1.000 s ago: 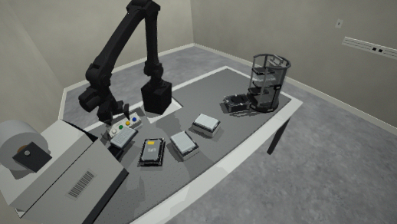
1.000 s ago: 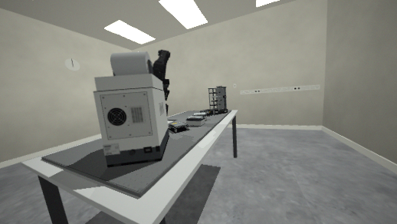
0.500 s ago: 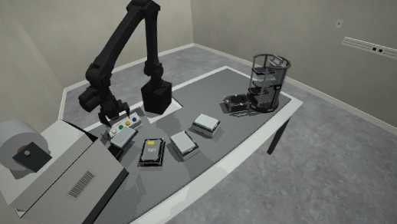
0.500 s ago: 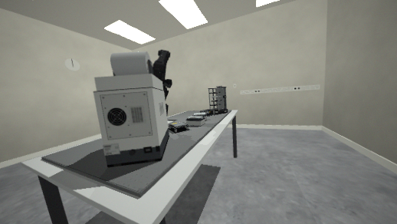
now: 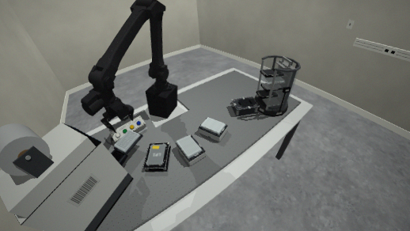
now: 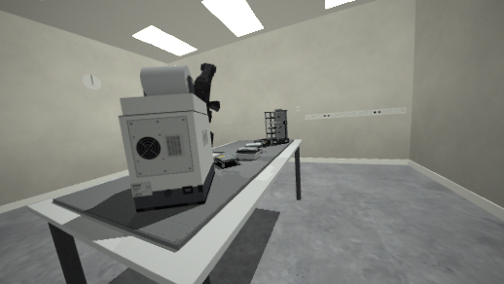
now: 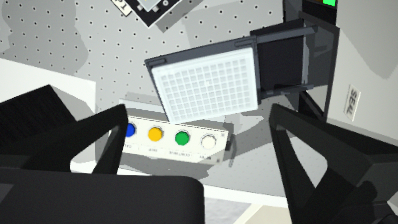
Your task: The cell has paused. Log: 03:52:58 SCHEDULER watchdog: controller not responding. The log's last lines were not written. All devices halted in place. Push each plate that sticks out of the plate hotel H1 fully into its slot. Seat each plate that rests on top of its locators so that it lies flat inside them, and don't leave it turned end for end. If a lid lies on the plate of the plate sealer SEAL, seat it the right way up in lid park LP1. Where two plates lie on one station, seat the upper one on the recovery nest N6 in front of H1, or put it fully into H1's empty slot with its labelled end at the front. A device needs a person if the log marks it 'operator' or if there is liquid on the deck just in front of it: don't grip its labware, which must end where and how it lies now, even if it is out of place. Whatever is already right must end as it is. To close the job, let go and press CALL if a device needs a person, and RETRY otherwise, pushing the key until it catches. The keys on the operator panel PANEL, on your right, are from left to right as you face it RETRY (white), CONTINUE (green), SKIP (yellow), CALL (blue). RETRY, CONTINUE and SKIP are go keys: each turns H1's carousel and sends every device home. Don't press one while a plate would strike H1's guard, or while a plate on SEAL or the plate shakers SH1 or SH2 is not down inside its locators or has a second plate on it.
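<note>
The counter (image 5: pixel 253 155) carried all devices on a grey perforated deck. The sealer SEAL (image 5: pixel 59 178) stood at the 8 o'clock corner of the top view, with a white well plate (image 7: pixel 206 84) lying on its extended carrier. The black arm (image 5: pixel 119 51) reached from its base block (image 5: pixel 161 100) toward 9 o'clock and bent down over the operator panel PANEL (image 7: pixel 175 141). The plate hotel H1 (image 5: pixel 296 68) stood at 2 o'clock, with the recovery nest N6 (image 5: pixel 243 107) touching its front. Two shakers (image 5: pixel 213 129) (image 5: pixel 190 149) sat near the deck centre, each bearing a plate, and lid park LP1 (image 5: pixel 157 157) lay just beside them toward 8 o'clock. The hand (image 7: pixel 197 150) hung above the panel with its fingers fully apart and gripping nothing. In the wrist view, the keys ran blue (image 7: pixel 130 130), yellow (image 7: pixel 155 134), green (image 7: pixel 182 138), white (image 7: pixel 208 141), untouched between the fingers.
</note>
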Controlling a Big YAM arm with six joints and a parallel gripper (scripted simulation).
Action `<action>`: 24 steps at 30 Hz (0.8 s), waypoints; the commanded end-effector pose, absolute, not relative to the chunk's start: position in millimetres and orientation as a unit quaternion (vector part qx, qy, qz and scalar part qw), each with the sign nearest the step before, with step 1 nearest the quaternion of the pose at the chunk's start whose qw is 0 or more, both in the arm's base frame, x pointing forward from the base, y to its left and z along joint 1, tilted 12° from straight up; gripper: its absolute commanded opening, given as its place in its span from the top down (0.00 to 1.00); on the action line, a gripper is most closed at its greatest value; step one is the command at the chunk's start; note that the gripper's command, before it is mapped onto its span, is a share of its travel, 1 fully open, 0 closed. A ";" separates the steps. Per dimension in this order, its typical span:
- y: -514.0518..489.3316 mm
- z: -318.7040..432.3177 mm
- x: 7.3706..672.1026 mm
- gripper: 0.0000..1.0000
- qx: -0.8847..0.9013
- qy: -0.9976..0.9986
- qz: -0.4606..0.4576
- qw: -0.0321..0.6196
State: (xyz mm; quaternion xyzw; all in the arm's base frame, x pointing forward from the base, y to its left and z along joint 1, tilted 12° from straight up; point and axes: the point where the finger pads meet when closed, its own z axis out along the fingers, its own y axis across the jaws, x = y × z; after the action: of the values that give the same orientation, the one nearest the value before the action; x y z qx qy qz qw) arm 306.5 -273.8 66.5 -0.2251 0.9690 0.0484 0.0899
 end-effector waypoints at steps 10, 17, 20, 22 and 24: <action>-287.0 86.9 314.2 0.00 -0.338 0.935 0.020 0.105; -282.5 78.3 313.6 0.00 -0.335 0.936 0.025 0.102; -282.5 78.3 313.6 0.00 -0.335 0.936 0.025 0.102; -277.0 65.1 308.9 0.00 -0.339 0.935 0.037 0.098; -270.8 54.8 311.0 0.00 -0.344 0.933 0.040 0.096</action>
State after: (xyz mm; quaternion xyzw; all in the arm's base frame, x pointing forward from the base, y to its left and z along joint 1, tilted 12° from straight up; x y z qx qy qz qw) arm 306.7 -273.8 65.6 -0.3292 0.9386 0.0382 0.0953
